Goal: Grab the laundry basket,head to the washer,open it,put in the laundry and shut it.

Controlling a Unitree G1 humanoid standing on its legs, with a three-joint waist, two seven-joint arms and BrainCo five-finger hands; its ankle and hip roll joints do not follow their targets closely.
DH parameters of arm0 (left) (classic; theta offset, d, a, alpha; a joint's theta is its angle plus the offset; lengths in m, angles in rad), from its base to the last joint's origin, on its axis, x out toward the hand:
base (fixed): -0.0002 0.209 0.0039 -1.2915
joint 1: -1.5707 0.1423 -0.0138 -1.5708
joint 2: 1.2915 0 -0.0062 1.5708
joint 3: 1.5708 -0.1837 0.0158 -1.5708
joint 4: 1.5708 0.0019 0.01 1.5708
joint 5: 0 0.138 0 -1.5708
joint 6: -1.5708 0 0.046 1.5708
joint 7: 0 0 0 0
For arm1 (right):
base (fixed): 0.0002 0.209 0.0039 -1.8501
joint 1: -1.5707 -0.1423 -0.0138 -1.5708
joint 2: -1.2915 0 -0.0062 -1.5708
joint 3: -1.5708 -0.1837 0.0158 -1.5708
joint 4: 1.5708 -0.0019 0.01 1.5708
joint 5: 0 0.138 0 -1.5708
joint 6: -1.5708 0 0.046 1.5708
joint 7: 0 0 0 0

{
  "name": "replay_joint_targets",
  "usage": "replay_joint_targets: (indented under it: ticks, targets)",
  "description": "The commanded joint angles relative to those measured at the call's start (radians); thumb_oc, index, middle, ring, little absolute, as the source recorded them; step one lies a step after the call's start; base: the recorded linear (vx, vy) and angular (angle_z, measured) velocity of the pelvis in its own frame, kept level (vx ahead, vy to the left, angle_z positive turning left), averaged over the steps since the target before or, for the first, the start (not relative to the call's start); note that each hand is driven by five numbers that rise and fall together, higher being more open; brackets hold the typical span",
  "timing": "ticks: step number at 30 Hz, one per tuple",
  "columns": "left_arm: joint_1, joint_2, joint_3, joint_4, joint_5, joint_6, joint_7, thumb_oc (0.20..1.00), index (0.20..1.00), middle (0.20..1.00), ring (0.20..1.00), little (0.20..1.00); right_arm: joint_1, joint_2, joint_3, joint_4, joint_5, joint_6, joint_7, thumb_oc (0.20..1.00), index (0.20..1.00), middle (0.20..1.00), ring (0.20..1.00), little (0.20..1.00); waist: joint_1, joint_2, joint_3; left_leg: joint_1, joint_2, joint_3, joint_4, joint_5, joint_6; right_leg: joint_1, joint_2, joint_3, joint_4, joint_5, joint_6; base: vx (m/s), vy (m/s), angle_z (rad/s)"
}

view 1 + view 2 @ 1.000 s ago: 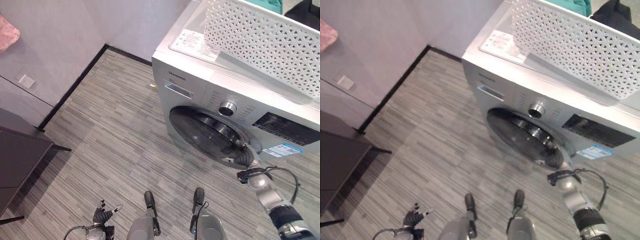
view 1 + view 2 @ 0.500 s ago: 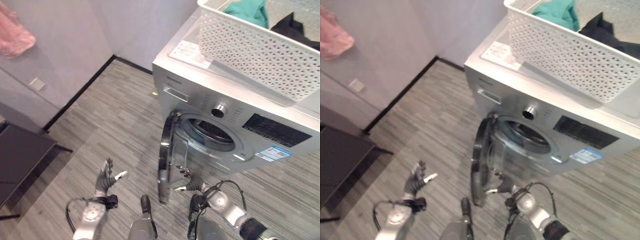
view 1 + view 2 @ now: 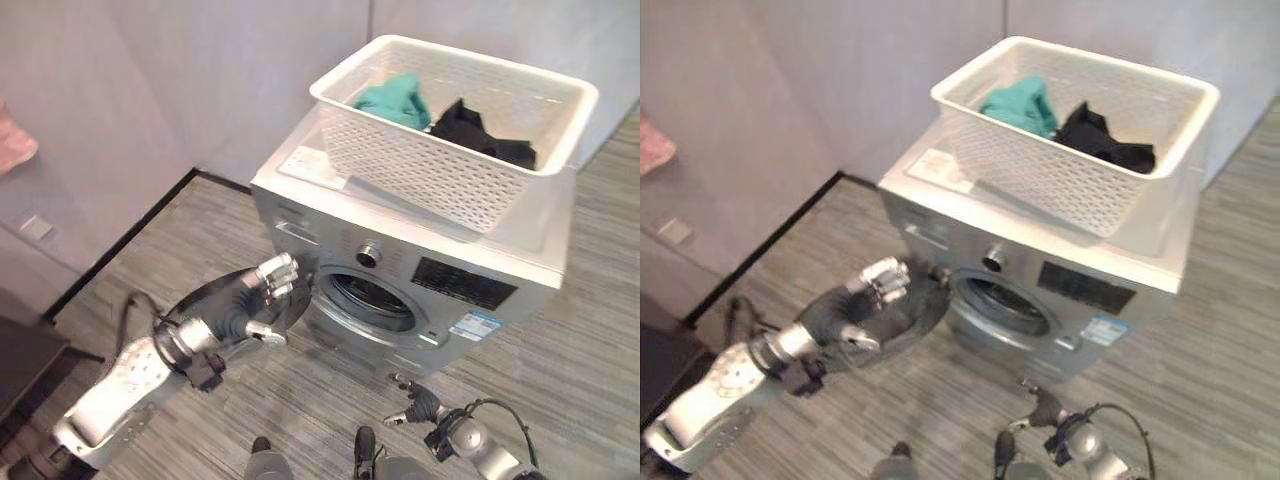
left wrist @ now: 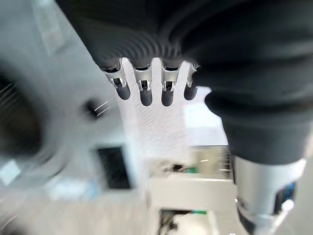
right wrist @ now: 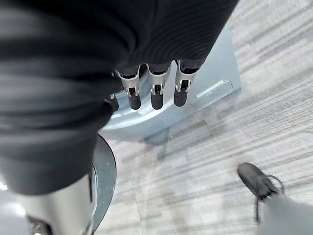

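Washer [image 3: 470, 290] stands in a corner of the room, back against the grey wall [image 3: 150, 90], front facing out over striped grey floor [image 3: 590, 350]. Black skirting strip [image 3: 120, 245] runs along the wall's foot on the robot's left. Open floor in front of the washer and to its right; less room on the left, where the open door takes up the space between washer and wall.

Washer door [image 3: 235, 310] is swung out on its left-side hinge, dark glass with a dark rim, its free edge well away from the round drum opening [image 3: 370, 298]. The opening is uncovered and dark inside. Control knob [image 3: 369, 253] sits above it, a dark display panel [image 3: 462, 283] to its right.

Laundry basket [image 3: 455, 165] rests on top of the washer: white, perforated walls, rectangular, its near long side close to the washer's front edge. Inside lie a teal cloth [image 3: 395, 100] toward the left and a black cloth [image 3: 480, 135] beside it, toward the right.

Left hand [image 3: 262, 300] is raised above the open door, clear of it, fingers [image 3: 278, 268] loosely spread and only slightly bent, thumb apart, clasping nothing. In its own wrist view the fingers hang in a straight row.

Right hand [image 3: 420, 403] is low, in front of the washer and clear of it, over open floor; fingers relaxed and straight, nothing in them.
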Motion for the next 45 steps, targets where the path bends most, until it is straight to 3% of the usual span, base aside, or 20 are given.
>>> replay_joint_targets:
  ticks: [1,3,4,11,15,18,24,26,33,37,45]
  targets:
    - [0.029,-0.052,0.049,-0.001,-0.051,-0.038,-0.013,1.0,1.0,1.0,1.0,1.0,-0.029,0.017,0.019,-0.016,-0.028,-0.037,0.001,1.0,1.0,1.0,1.0,1.0,0.017,0.012,0.013,-0.02,0.016,-0.063,-0.007,0.006,0.058,0.012,-0.032,0.075,0.121,-0.225,0.082,0.11,0.131,-0.83]
    - [0.036,-0.06,0.047,0.019,-0.057,-0.037,-0.016,1.0,1.0,1.0,1.0,1.0,-0.023,0.023,0.02,-0.002,-0.031,-0.036,0.003,1.0,1.0,1.0,1.0,1.0,0.013,0.017,0.0,0.003,0.023,-0.058,-0.03,0.001,0.06,0.015,-0.029,0.093,0.119,-0.223,0.086,0.13,0.136,-0.96]
    - [0.039,-0.093,0.017,0.078,-0.064,-0.026,-0.025,1.0,1.0,1.0,1.0,1.0,0.006,0.019,-0.01,0.003,-0.046,-0.033,-0.003,1.0,1.0,1.0,1.0,1.0,-0.003,0.028,-0.026,0.041,0.03,-0.011,-0.053,-0.003,0.058,0.033,-0.046,0.091,0.111,-0.224,0.097,0.18,0.21,-0.84]
    - [0.135,-0.232,0.016,0.291,-0.007,-0.009,0.013,1.0,1.0,1.0,1.0,1.0,0.079,0.03,-0.102,0.022,-0.017,-0.007,-0.017,1.0,1.0,1.0,1.0,1.0,-0.02,0.033,-0.071,0.152,-0.031,0.06,-0.16,-0.018,0.082,0.068,-0.11,0.11,0.098,-0.206,0.137,0.12,0.197,-0.18]
    - [0.134,-0.305,0.006,0.479,0.102,0.014,0.016,1.0,1.0,1.0,1.0,1.0,0.088,0.04,-0.11,-0.002,-0.012,0.001,-0.001,1.0,1.0,1.0,1.0,1.0,-0.031,0.023,-0.091,0.161,-0.048,0.077,-0.164,-0.039,0.092,0.061,-0.131,0.115,0.092,-0.198,0.153,0.04,0.073,-0.04]
    - [0.08,-0.318,-0.056,0.611,0.196,0.045,-0.041,1.0,1.0,1.0,1.0,1.0,0.072,0.036,-0.097,-0.025,-0.02,0.005,0.028,1.0,1.0,1.0,1.0,1.0,-0.057,0.024,-0.098,0.164,-0.053,0.094,-0.164,-0.05,0.095,0.054,-0.14,0.117,0.095,-0.194,0.164,0.01,0.071,-0.09]
    - [-0.001,-0.385,-0.087,0.777,0.438,0.037,0.046,1.0,1.0,1.0,1.0,1.0,0.064,0.036,-0.101,-0.045,0.002,0.016,0.019,1.0,1.0,1.0,1.0,1.0,-0.075,0.024,-0.103,0.152,-0.06,0.093,-0.164,-0.054,0.099,0.048,-0.15,0.11,0.078,-0.183,0.169,-0.02,0.021,-0.05]
    - [-0.028,-0.447,-0.068,0.84,0.577,0.035,0.113,1.0,1.0,1.0,1.0,1.0,0.065,0.036,-0.121,-0.06,0.014,0.024,0.004,1.0,1.0,1.0,1.0,1.0,-0.076,0.021,-0.102,0.139,-0.064,0.09,-0.164,-0.053,0.101,0.043,-0.155,0.101,0.074,-0.179,0.17,-0.06,0.012,0.02]
    - [-0.013,-0.512,-0.005,0.891,0.733,0.049,0.197,1.0,1.0,1.0,1.0,1.0,0.079,0.025,-0.178,-0.084,0.021,0.037,-0.013,1.0,1.0,1.0,1.0,1.0,-0.066,0.018,-0.098,0.132,-0.068,0.083,-0.164,-0.051,0.106,0.047,-0.16,0.089,0.069,-0.174,0.168,-0.02,-0.003,-0.01]
    - [-0.009,-0.534,0.054,0.932,0.754,0.053,0.243,1.0,1.0,1.0,1.0,1.0,0.102,0.011,-0.221,-0.106,0.02,0.041,-0.03,1.0,1.0,1.0,1.0,1.0,-0.063,0.015,-0.099,0.134,-0.068,0.077,-0.164,-0.049,0.106,0.054,-0.159,0.082,0.074,-0.177,0.166,0.0,-0.005,0.02]
    - [0.015,-0.572,0.239,1.099,0.777,0.096,0.342,1.0,1.0,1.0,1.0,1.0,0.172,-0.042,-0.444,-0.223,0.086,0.031,-0.09,1.0,1.0,1.0,1.0,1.0,-0.07,0.008,-0.117,0.152,-0.056,0.082,-0.164,-0.052,0.105,0.067,-0.148,0.088,0.071,-0.179,0.162,0.0,-0.01,0.02]
